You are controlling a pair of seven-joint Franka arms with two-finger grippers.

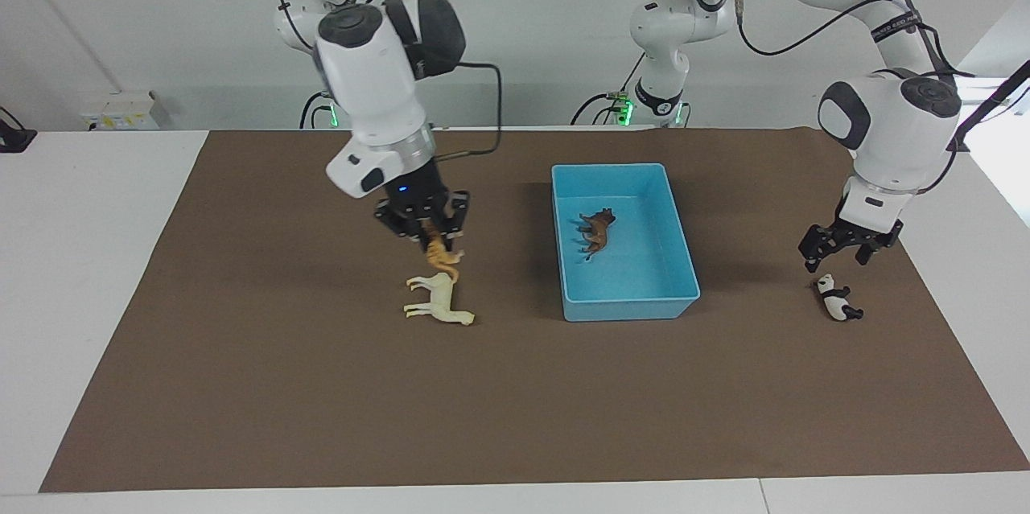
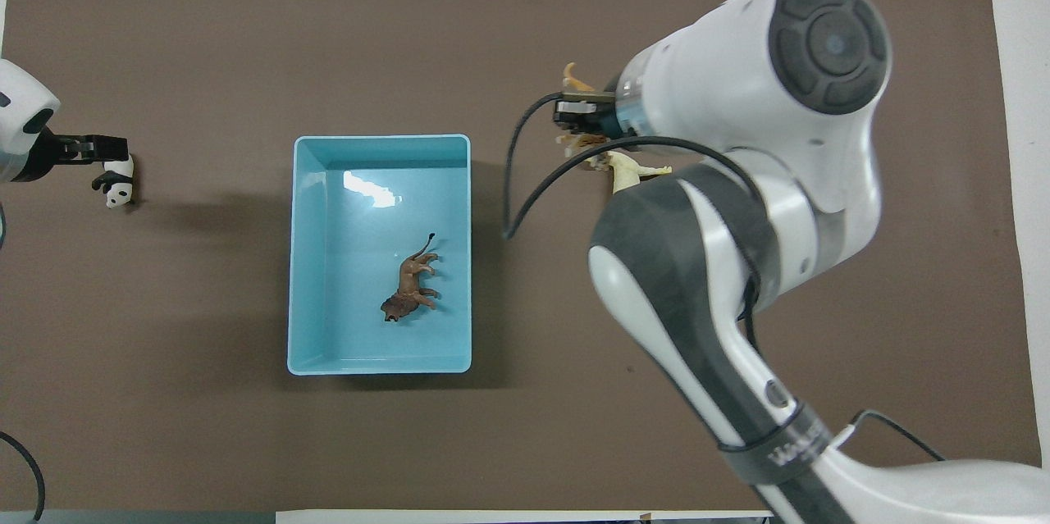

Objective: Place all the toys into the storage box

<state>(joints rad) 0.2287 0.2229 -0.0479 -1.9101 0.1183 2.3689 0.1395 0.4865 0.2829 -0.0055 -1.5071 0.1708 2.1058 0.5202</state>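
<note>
- Storage box [image 1: 628, 301]: light blue, on the brown mat [image 1: 241, 401]; the lion [image 1: 597, 231] lies on its side inside.
- Right gripper [image 1: 430, 234]: clamped on the tiger [image 1: 441, 255], apparently lifted, over the horse [image 1: 438, 301] beside the box.
- Left gripper [image 1: 846, 244]: fingers apart, just above the panda [image 1: 837, 298], toward the left arm's end from the box.

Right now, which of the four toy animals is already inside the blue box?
Only the brown lion: it lies inside the storage box. The tiger hangs from the right claw; horse and panda lie on the mat.
</note>
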